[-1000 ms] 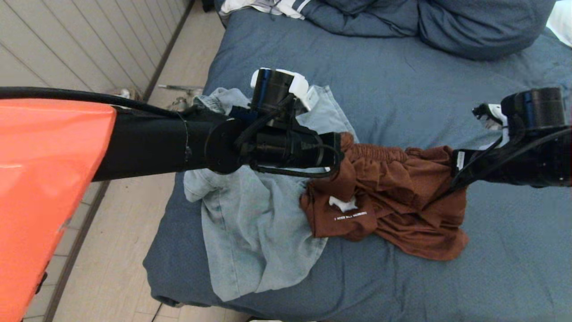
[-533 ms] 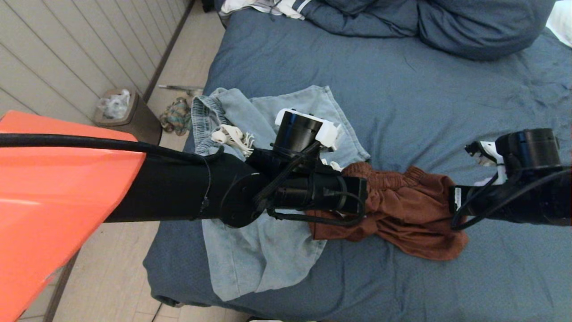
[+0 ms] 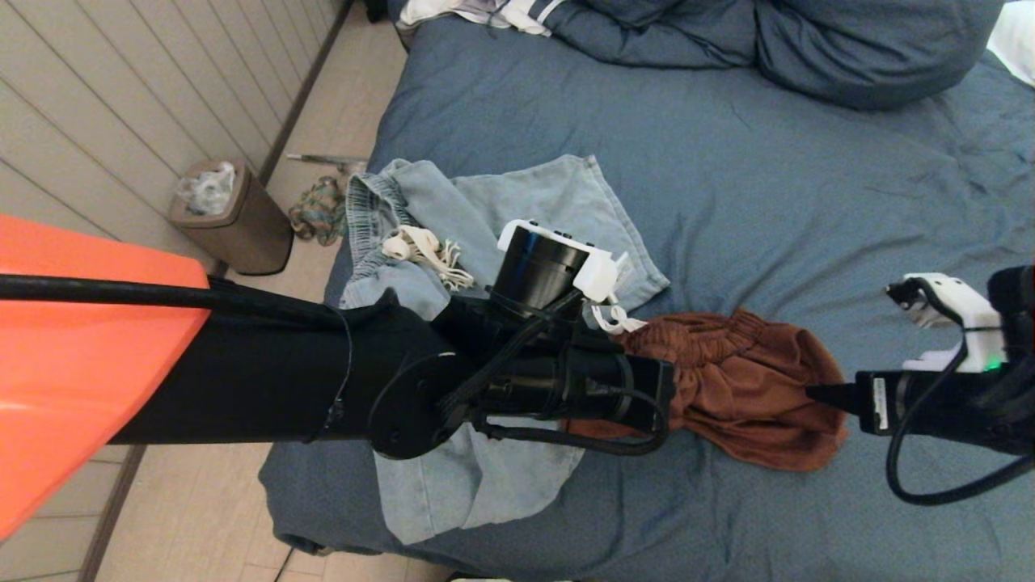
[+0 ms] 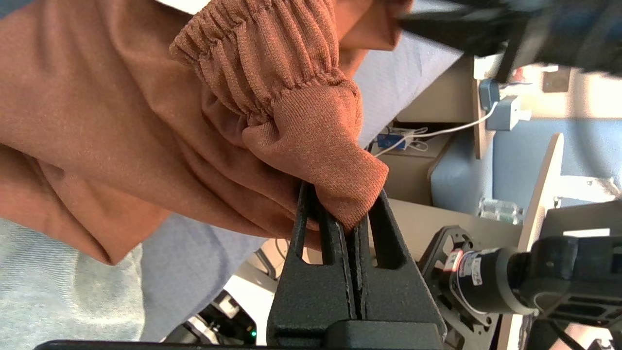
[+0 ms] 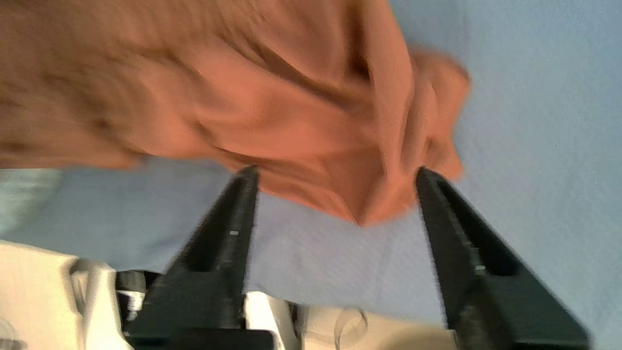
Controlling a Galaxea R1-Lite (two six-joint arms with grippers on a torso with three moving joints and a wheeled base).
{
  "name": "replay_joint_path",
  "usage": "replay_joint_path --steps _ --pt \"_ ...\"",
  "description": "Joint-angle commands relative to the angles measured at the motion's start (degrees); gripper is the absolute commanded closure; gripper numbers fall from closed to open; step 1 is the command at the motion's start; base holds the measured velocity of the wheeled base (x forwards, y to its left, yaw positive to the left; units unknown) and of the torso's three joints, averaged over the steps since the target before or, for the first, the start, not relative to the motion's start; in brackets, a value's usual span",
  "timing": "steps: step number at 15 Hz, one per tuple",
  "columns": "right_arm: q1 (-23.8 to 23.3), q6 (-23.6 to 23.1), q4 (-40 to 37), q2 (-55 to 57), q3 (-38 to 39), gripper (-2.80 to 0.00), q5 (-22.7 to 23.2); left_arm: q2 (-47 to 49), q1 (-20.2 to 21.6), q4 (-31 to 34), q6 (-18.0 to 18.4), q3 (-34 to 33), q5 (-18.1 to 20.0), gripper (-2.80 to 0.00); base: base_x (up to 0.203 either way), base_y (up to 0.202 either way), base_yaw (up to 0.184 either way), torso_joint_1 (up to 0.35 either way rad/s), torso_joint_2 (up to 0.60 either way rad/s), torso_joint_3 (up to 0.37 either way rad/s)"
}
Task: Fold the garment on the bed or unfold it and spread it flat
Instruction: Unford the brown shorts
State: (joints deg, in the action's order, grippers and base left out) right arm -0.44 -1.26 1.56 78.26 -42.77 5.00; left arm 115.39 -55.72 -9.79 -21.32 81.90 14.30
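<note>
Brown shorts with an elastic waistband [image 3: 744,388] lie crumpled on the slate-blue bed [image 3: 768,186], near its front edge. My left gripper [image 3: 675,388] is at their left end, and in the left wrist view it [image 4: 347,214] is shut on a fold of the brown fabric [image 4: 311,141] beside the waistband. My right gripper [image 3: 825,394] sits at the right end of the shorts. In the right wrist view it [image 5: 335,194] is open, with a corner of the shorts [image 5: 291,112] just beyond its fingertips and touching neither.
A light-blue denim garment [image 3: 461,477] lies under my left arm and partly under the shorts, hanging toward the bed's left edge. Bunched duvet and pillows [image 3: 808,40] fill the far end. A brown bin [image 3: 238,222] stands on the floor to the left.
Both arms moved toward the bed's front edge. My right gripper let go of the shorts and drew back to the right. The shorts sank onto the cover.
</note>
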Motion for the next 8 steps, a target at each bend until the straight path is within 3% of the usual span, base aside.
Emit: replay_joint_path --steps 1,5,8 --pt "-0.83 -0.20 0.08 -2.75 -3.43 -2.80 2.22 -0.86 -0.79 -1.10 -0.12 -2.16 0.11 0.00 0.000 0.000 0.000 0.000 0.00 0.000" --pt "-0.74 -0.34 0.34 8.09 -9.49 -2.80 2.36 -1.31 -1.59 -3.22 -0.39 -4.11 0.11 0.00 0.000 0.000 0.000 0.000 0.00 0.000" --pt "-0.39 -0.77 5.82 16.37 -13.70 -2.80 4.97 -1.75 -1.86 -3.31 -0.56 -4.83 0.11 0.00 0.000 0.000 0.000 0.000 0.00 0.000"
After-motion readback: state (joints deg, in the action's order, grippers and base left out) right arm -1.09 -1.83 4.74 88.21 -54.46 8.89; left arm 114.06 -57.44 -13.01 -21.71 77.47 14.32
